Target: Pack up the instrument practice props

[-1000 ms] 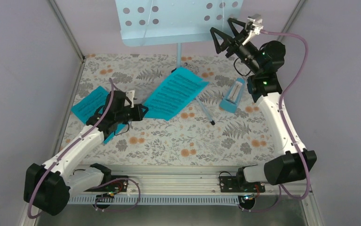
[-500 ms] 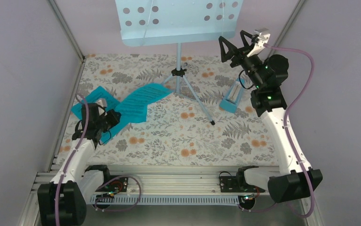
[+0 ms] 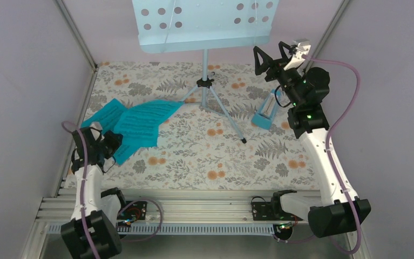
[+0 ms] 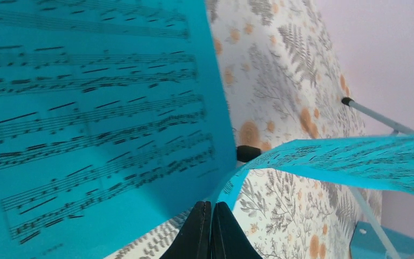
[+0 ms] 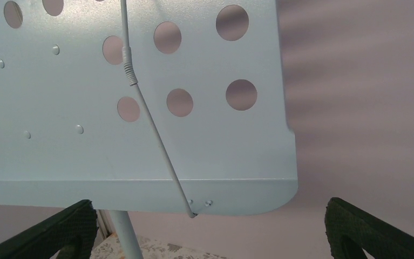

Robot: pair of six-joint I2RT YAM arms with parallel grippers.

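Left gripper (image 4: 211,209) is pinched shut on the near edge of one music sheet (image 3: 142,120). The sheet runs from it toward the middle of the bench (image 3: 194,162), partly lifted. A second sheet (image 3: 103,113) lies under it at far left. Right gripper (image 3: 270,52) is wide open and empty, facing the lower right corner of the music stand (image 3: 204,24) desk, just ahead. The desk's long edge runs left-right across the jaws. Right arm is nearer. Metronome (image 3: 265,110) sits on the bench beneath the right arm.
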